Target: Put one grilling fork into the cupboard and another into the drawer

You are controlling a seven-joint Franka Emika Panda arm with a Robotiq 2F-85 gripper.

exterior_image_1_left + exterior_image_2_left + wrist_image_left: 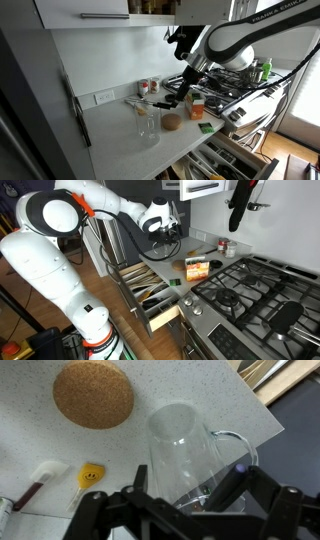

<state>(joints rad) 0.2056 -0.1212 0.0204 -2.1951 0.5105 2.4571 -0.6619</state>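
Observation:
A clear glass jug stands on the pale counter, also seen in an exterior view. A dark grilling fork with a bluish handle tip lies across the top of the jug. My gripper hovers just above the jug with its fingers apart; the handle tip lies between them, close to the right finger. The gripper also shows in both exterior views. The cupboard with its steel bar handle hangs above, one door open. The drawer is pulled open.
A cork coaster lies beside the jug. A white-headed utensil and a small yellow piece lie on the counter. Jars stand by the wall. The stove is next to the counter, with a box near it.

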